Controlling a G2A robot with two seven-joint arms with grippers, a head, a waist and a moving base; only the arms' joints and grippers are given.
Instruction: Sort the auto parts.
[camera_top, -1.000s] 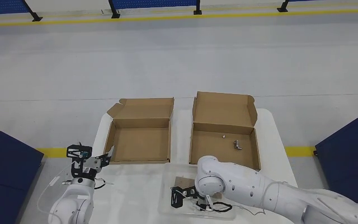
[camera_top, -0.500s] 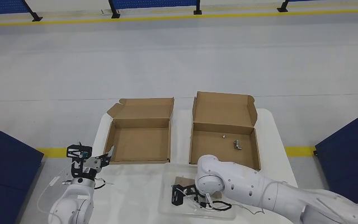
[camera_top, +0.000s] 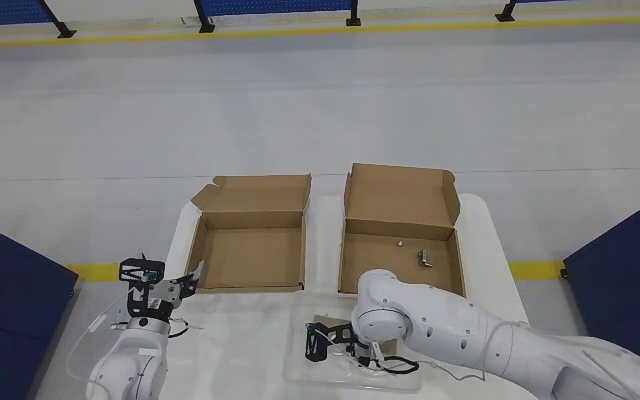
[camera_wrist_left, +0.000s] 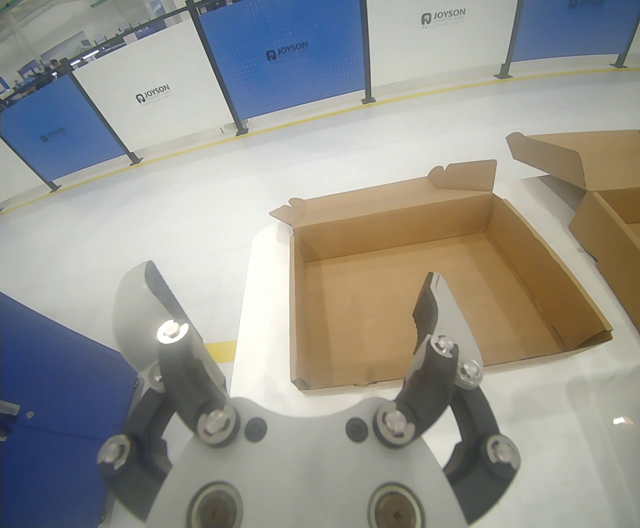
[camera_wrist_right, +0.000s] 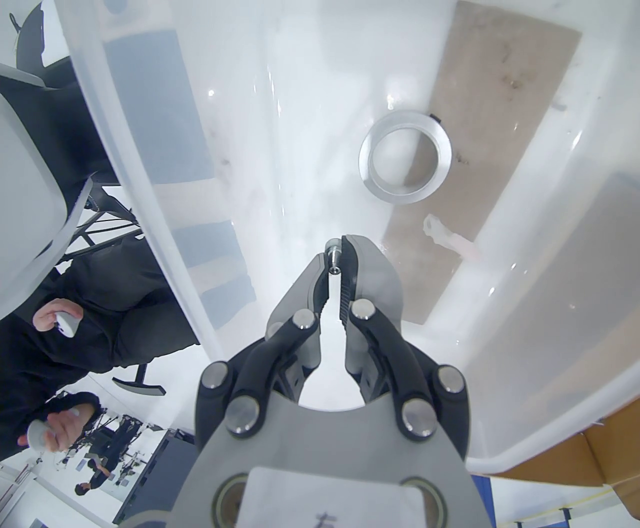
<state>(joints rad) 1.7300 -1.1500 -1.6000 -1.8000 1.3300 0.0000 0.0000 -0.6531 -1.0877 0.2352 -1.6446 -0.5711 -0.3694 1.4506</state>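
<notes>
My right gripper (camera_wrist_right: 334, 264) hangs inside a clear plastic tray (camera_wrist_right: 150, 200) and is shut on a small metal screw (camera_wrist_right: 333, 252) held at its tips. Beyond the tips a metal ring (camera_wrist_right: 405, 163) lies on the tray floor, with a small pale part (camera_wrist_right: 447, 240) beside it. From above, that gripper (camera_top: 318, 342) is over the tray (camera_top: 296, 372) at the table's front. My left gripper (camera_wrist_left: 292, 305) stands open and empty at the table's front left corner, short of the left cardboard box (camera_wrist_left: 575, 300). The right cardboard box (camera_top: 402, 285) holds a small metal part (camera_top: 425, 258).
Both cardboard boxes stand open at the back of the white table (camera_top: 240, 330), lids folded back. The left box (camera_top: 248, 258) has nothing in it. A brown sheet (camera_wrist_right: 500, 100) shows under the tray. Blue panels stand on the floor around.
The right gripper has shifted slightly towards the back of the tray and risen a little. The left arm has kept still.
</notes>
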